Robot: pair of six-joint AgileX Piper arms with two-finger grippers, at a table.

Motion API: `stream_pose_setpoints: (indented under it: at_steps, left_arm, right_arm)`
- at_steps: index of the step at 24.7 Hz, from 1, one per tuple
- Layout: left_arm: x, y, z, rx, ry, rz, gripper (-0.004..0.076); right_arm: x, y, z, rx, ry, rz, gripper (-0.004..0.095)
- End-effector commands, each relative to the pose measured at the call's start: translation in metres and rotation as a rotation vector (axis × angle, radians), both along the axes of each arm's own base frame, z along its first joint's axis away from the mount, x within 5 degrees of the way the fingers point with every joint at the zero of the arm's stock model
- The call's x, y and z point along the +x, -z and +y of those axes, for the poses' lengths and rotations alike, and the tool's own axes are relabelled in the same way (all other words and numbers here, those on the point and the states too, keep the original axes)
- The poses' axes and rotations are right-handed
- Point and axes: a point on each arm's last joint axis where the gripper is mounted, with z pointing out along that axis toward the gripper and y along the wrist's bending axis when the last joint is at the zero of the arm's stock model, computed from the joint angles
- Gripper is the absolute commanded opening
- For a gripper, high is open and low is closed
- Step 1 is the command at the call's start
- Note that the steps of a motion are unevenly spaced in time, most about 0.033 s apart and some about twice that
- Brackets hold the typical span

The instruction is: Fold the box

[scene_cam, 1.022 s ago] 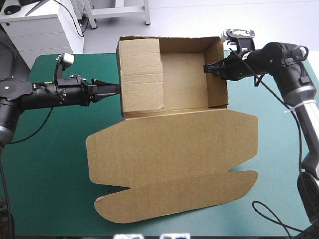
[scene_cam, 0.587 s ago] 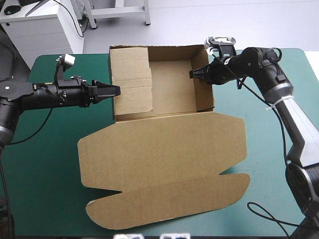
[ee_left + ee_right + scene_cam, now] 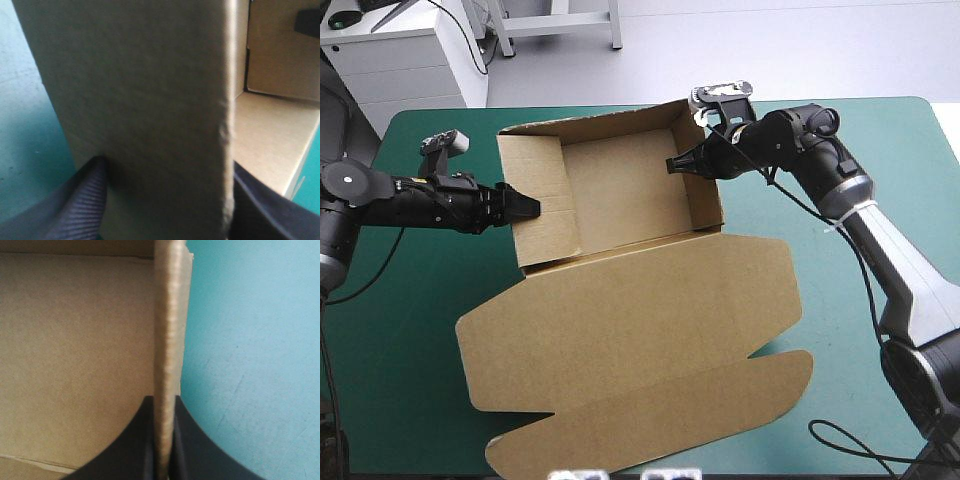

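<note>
currently i log, from my remote station: one teal-green table cover (image 3: 400, 340). one brown cardboard box (image 3: 630, 310), an open tray at the far middle of the table, lid lying flat toward the near edge. one left gripper (image 3: 528, 208), black fingers apart, straddling the tray's left wall. one right gripper (image 3: 678, 165), jaws clamped on the right wall's top edge.

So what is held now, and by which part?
The right gripper pinches the box by the top edge of its right wall. The left gripper straddles the left wall, fingers apart; no clamp shows.
</note>
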Motion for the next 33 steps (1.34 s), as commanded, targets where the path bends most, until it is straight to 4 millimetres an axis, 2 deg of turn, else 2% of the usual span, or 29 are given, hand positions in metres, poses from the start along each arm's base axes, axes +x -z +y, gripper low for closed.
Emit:
stream_pose_setpoints:
  at_steps: [1, 4, 6, 9, 10, 12, 19, 28, 33]
  left_arm:
    - [-0.005, -0.02, -0.002, -0.01, -0.036, -0.079, 0.0419]
    - [-0.002, -0.017, -0.001, 0.046, -0.079, -0.082, 0.0183]
    - [0.0, -0.019, -0.017, 0.072, -0.049, -0.144, -0.0003]
    - [0.002, -0.022, -0.052, 0.1, -0.017, -0.243, -0.0008]
    - [0.002, -0.022, -0.059, 0.122, -0.034, -0.266, -0.0008]
    - [0.001, -0.014, -0.075, 0.223, -0.027, -0.254, -0.0008]
    - [0.008, 0.02, -0.089, 0.436, -0.023, -0.11, -0.0008]
    - [0.026, 0.063, -0.105, 0.487, 0.033, 0.053, -0.0008]
    - [0.032, 0.085, -0.108, 0.523, 0.06, 0.146, -0.0008]
  right_arm:
    - [-0.013, -0.039, 0.003, 0.118, 0.011, -0.124, -0.0011]
    - [-0.014, -0.038, 0.003, 0.119, 0.011, -0.107, -0.0011]
    - [-0.015, -0.035, 0.004, 0.102, 0.016, -0.082, -0.0011]
    - [-0.02, -0.026, 0.003, -0.035, 0.035, -0.037, -0.0012]
    - [-0.022, -0.021, 0.002, -0.081, 0.047, -0.004, -0.0012]
    - [-0.024, -0.006, 0.0, -0.126, 0.058, 0.072, -0.0012]
    - [-0.03, 0.033, 0.006, -0.165, 0.044, 0.185, -0.0013]
    - [-0.035, 0.05, 0.006, -0.186, 0.066, 0.266, -0.0014]
    - [-0.031, 0.072, 0.009, -0.215, 0.069, 0.32, -0.0014]
